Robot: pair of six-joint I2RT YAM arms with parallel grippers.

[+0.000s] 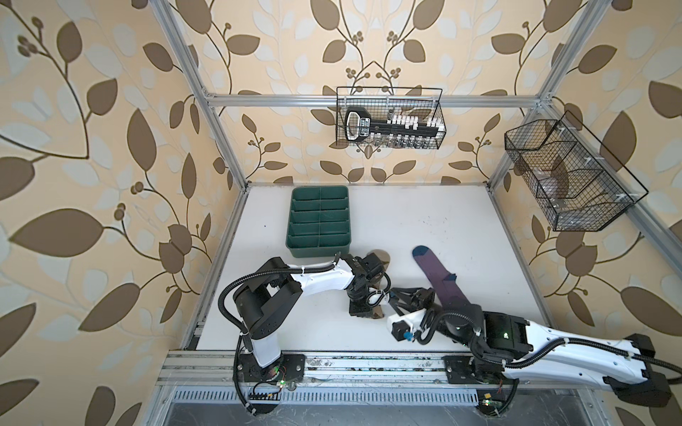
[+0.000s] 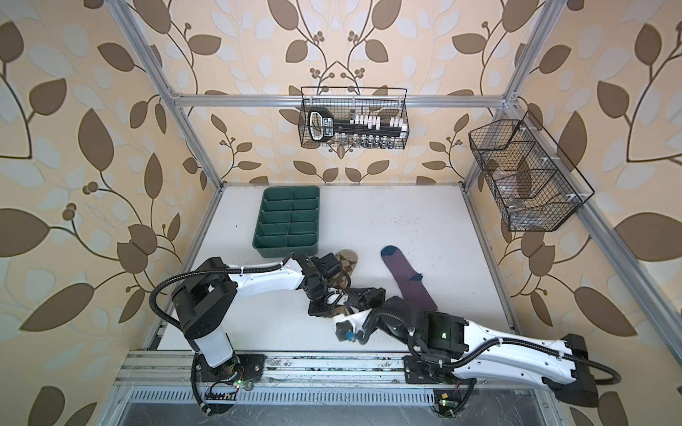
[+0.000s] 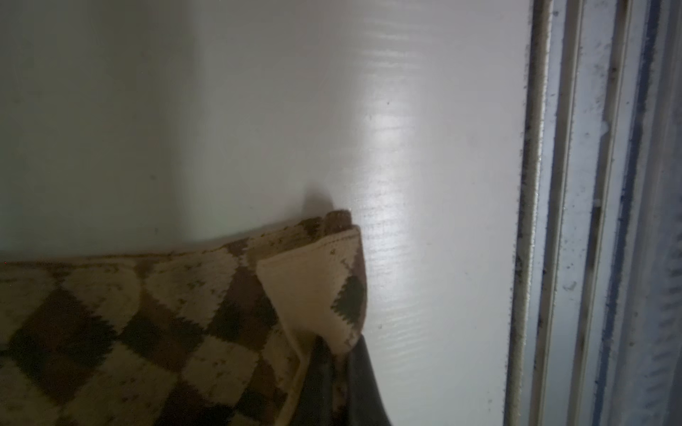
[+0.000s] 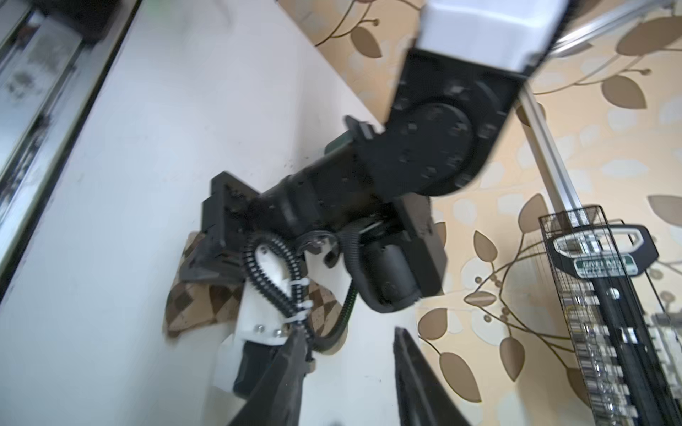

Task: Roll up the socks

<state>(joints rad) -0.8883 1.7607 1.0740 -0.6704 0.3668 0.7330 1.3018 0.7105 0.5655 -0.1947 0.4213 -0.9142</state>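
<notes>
On the white table [image 1: 332, 228], the left gripper [image 3: 341, 365] is pinching the tan brown-argyle fabric sock [image 3: 147, 324] by its cuff; the right gripper [image 4: 348, 333] is gaping empty; the purple blue-toed sock [image 1: 435, 274] is lying flat, neither yet rolled

Noted a tan sock [image 3: 110, 332] checked with brown diamonds, a purple sock [image 1: 433, 271] with a dark blue toe, a dark green tray [image 1: 318, 251], a white table [image 1: 406, 221], black wire baskets [image 1: 391, 88] and beige wallpaper [image 1: 110, 147] with brown leaves.

Tan sock [image 1: 382, 256] mostly hidden; right wrist view blurred
</notes>
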